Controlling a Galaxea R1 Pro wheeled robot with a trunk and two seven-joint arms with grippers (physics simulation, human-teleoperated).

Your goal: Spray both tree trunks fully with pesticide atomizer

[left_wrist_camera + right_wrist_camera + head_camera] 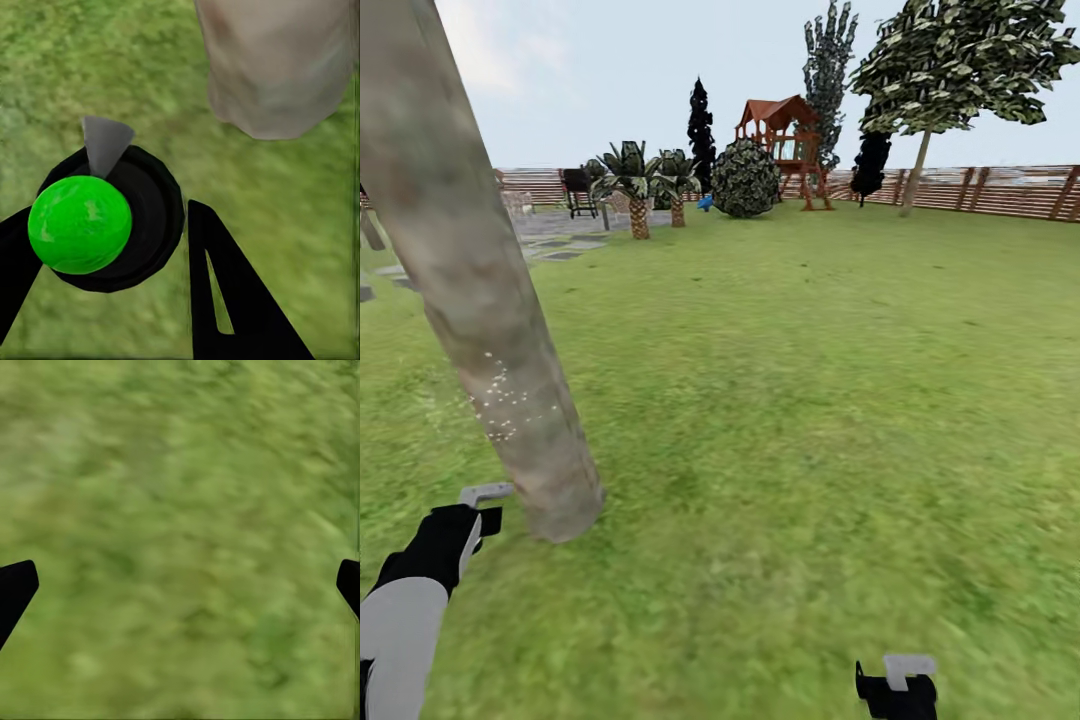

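Spraying step: left gripper (112, 247) clamps pesticide atomizer (97, 225), nozzle facing near tree trunk (470, 290), lightly speckled. Right gripper (180, 585) wide, empty. Next: sweep spray higher up the bark.

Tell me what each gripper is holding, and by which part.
Left gripper grips the atomizer around its black body, below the green top. Right gripper is open over grass, holding nothing.
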